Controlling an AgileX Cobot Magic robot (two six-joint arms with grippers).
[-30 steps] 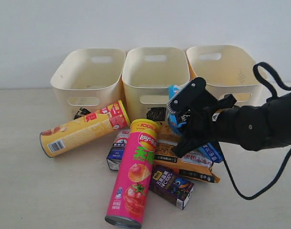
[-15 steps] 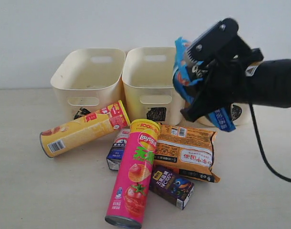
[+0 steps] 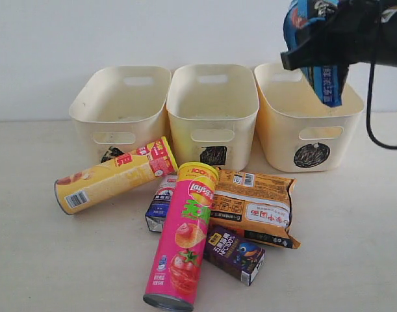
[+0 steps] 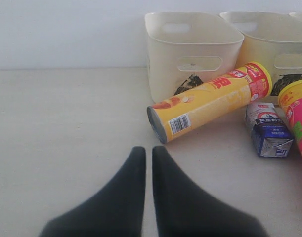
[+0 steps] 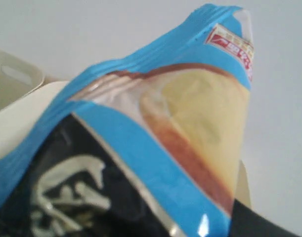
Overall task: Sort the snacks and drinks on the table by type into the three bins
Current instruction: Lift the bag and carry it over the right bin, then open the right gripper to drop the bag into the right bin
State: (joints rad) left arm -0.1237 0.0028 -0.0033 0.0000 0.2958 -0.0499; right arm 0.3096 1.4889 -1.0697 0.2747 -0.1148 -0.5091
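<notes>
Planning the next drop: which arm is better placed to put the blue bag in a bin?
Right: the right tool holds the blue bag over the circle-marked bin; the left tool is empty.

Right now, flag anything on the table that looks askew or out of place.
Both tall chip cans lie toppled: the yellow can with the red band slants before the left cream plastic bin, and the pink Lay's can lies right beside the blue and white carton. Nothing looks spilled or damaged.
</notes>
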